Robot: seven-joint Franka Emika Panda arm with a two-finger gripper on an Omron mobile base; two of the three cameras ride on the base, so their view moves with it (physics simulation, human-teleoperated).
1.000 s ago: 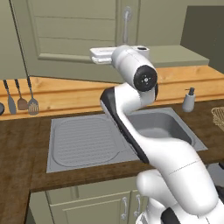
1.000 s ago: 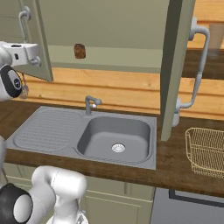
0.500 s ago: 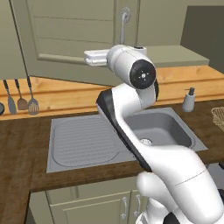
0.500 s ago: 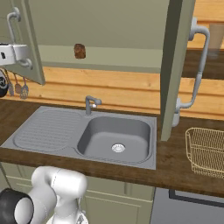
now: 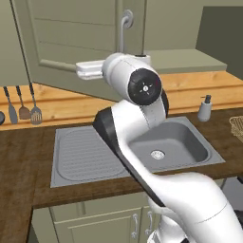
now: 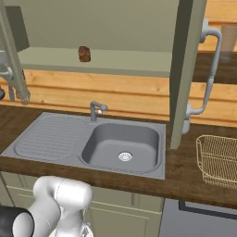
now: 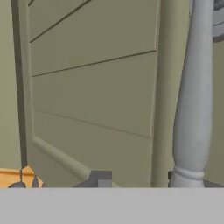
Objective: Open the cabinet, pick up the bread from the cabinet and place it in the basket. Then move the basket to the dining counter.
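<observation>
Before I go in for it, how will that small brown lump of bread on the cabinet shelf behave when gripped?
The small round brown bread looks light for its size, so it should lift easily. Its rounded shape may let it roll on the flat sage-green cabinet shelf if nudged. Being bread, it probably squashes under a hard pinch.

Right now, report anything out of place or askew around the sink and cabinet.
Nothing looks spilled, tipped or damaged. Both cabinet doors stand open, as the task needs. The bread sits upright on the shelf, and the basket rests flat on the worktop right of the sink.
</observation>
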